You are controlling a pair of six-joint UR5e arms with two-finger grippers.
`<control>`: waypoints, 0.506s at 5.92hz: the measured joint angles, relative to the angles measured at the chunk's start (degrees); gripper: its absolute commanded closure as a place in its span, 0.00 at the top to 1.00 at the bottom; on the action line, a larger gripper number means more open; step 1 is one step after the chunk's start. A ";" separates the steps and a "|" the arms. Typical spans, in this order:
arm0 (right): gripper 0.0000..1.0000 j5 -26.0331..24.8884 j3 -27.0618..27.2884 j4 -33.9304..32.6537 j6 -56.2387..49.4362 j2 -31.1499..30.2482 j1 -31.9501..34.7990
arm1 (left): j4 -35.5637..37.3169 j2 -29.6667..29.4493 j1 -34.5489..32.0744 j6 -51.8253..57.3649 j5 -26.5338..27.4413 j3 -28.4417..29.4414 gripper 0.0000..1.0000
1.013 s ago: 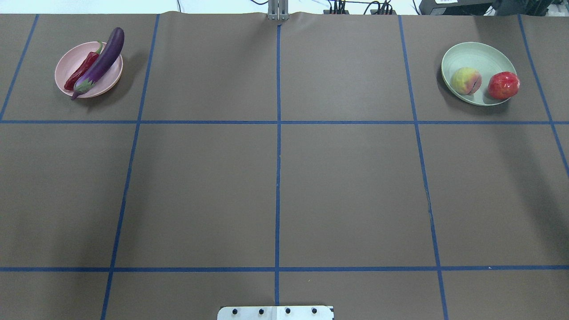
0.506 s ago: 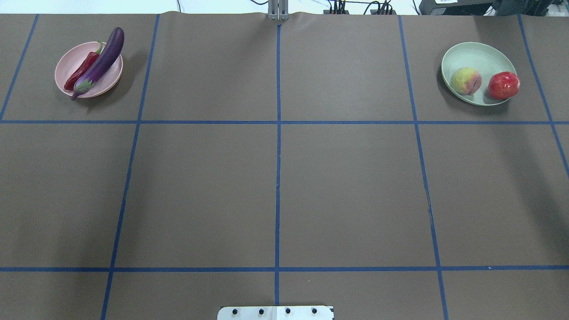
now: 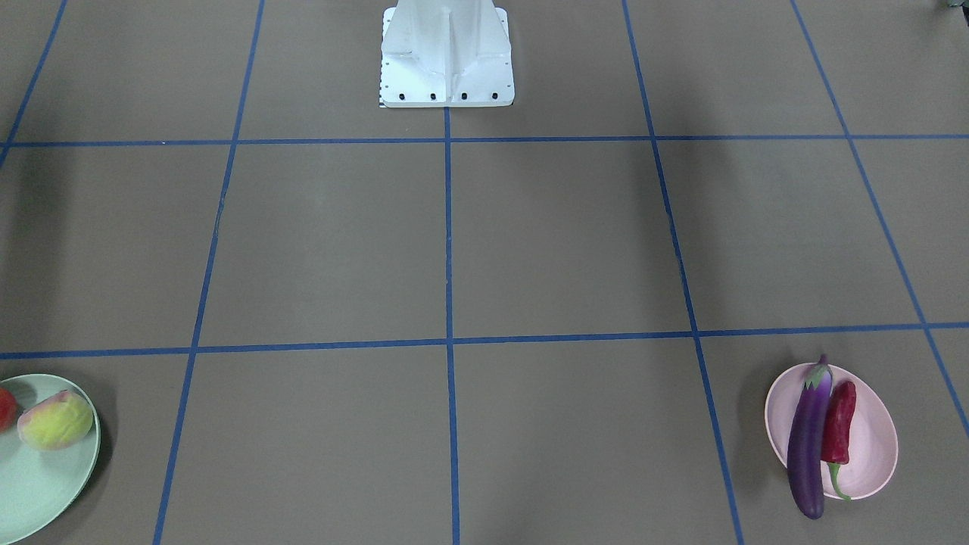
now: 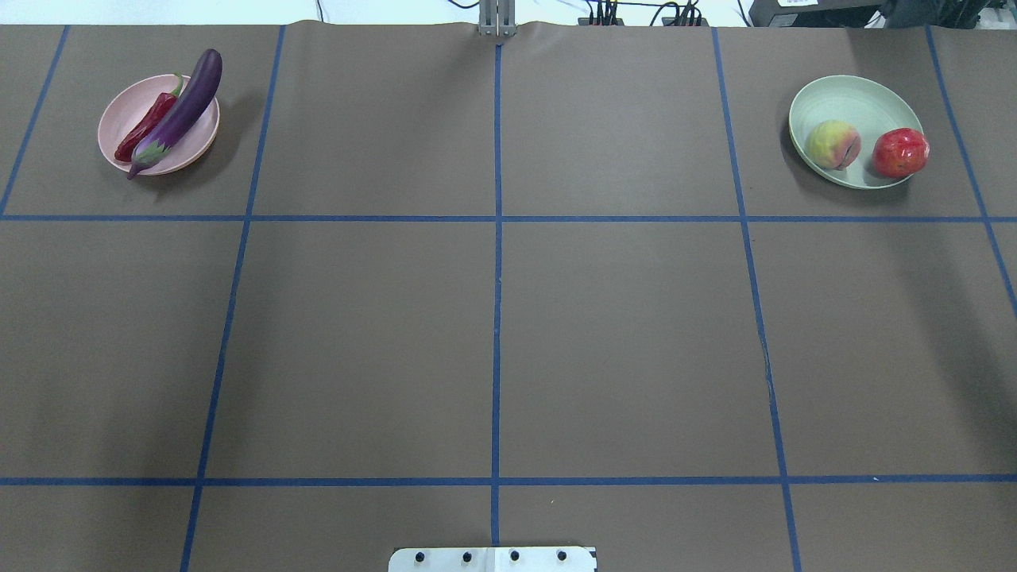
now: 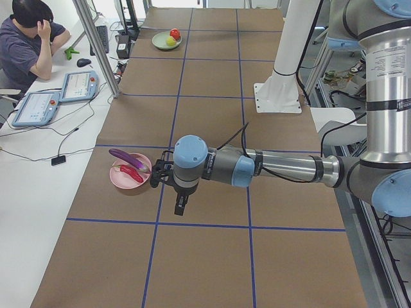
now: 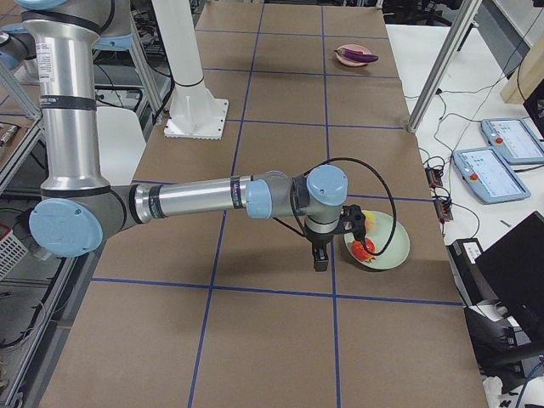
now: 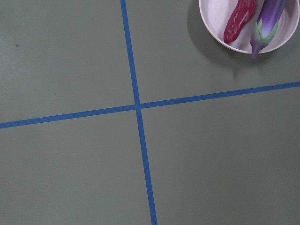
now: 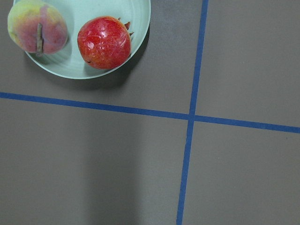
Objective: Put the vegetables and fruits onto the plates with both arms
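Eggplant (image 4: 181, 111) and chili (image 4: 145, 127) lie on the pink plate (image 4: 119, 111), peach (image 4: 833, 144) and red fruit (image 4: 899, 152) on the green plate (image 4: 854, 95). Jaws of left gripper (image 5: 180, 205) and right gripper (image 6: 320, 258): cannot tell. Overhanging eggplant could roll off if bumped.

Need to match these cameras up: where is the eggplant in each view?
Exterior front-facing: eggplant lower right.
Overhead exterior: eggplant upper left.
Exterior left: eggplant left of centre.
Exterior right: eggplant top, right of centre.
Left wrist: eggplant top right corner.
Right wrist: absent.
Shared landmark: pink plate beneath it.
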 measured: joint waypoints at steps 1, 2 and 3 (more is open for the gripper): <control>1.00 0.03 -0.04 0.49 0.17 -0.39 0.00 | 0.00 -0.02 0.05 0.00 0.20 0.13 1.00; 1.00 0.00 -0.04 0.65 0.22 -0.49 0.00 | 0.00 -0.02 0.06 0.00 0.30 0.32 1.00; 1.00 -0.10 0.03 0.72 0.21 -0.41 -0.12 | -0.03 -0.12 0.07 -0.03 0.33 0.74 1.00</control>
